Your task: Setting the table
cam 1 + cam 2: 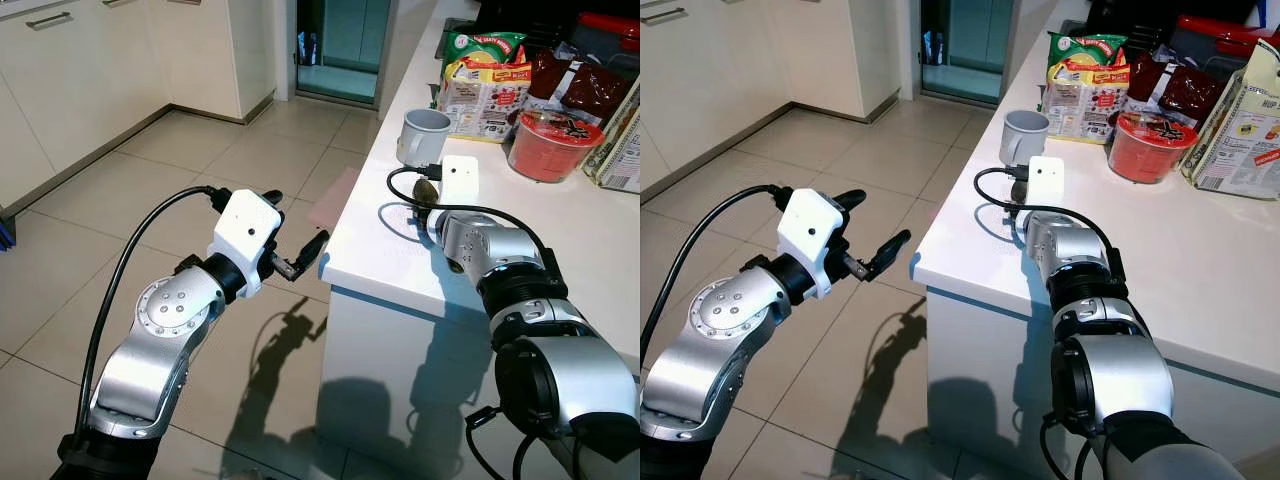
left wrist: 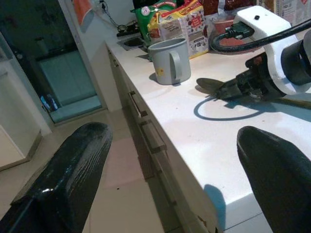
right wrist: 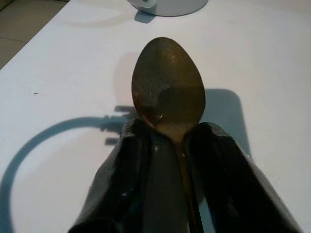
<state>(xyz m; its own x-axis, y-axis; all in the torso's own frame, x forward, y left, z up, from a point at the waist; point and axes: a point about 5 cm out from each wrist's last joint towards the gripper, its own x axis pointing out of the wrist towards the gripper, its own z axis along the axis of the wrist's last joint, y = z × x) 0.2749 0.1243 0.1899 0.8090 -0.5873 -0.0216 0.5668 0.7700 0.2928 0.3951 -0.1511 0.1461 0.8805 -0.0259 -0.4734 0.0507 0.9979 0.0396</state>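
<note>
Right gripper (image 3: 167,145) pinches a spoon (image 3: 168,85) over the white worktop (image 1: 560,240).
Grey mug (image 1: 424,134) stands beyond, near the worktop's edge; left gripper (image 1: 300,250) hangs spread off that edge.

Grey mug (image 1: 425,135), white counter (image 1: 560,240), brown spoon (image 3: 168,90)

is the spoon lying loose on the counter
No, the right hand is shut on the spoon, holding its bowl just above the white counter near the grey mug.

packets (image 1: 1085,85) | print too small to read | no legible text
</note>
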